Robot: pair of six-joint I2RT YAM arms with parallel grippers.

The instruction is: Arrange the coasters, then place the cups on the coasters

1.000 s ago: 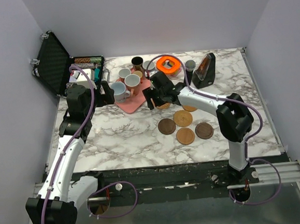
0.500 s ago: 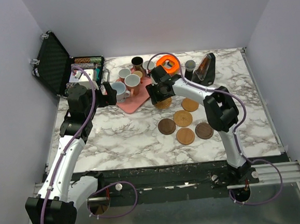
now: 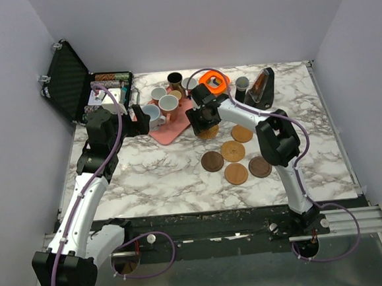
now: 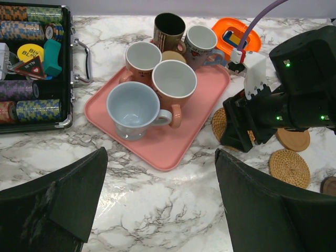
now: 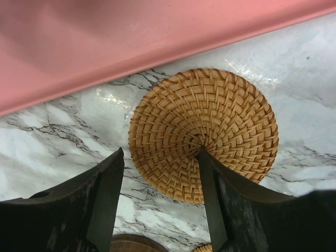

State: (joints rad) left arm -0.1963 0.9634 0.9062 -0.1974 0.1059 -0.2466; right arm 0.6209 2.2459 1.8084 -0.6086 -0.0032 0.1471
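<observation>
Well, round woven tan coaster point(image 5: 231, 121); right pincer point(image 5: 160, 152), left pincer point(image 4: 160, 153) both gape empty.

The left arm point(image 3: 83, 203) and right arm point(image 3: 277, 140) share white tube links, bulky black joint housings and looping purple cables point(image 4: 258, 20); green lights point(image 4: 286, 63) dot the right wrist.

White, grey-veined marble surface point(image 3: 154, 179). At its far-left corner, open black case point(image 3: 67, 76), lid tilted up and out to the left, silver handle point(image 4: 81, 60) toward the middle. Inside, rows of poker chips point(image 4: 31, 13) laid on edge, plus yellow round token point(image 4: 30, 52) and teal piece point(image 4: 51, 55). Just right of the case, pink tray point(image 4: 173, 147), set at a slant. Along the far edge, close together: orange ring-shaped object point(image 3: 213, 81), tall black cylinder with grey top point(image 3: 241, 86), black wedge-shaped thing with brown face point(image 3: 261, 90).
</observation>
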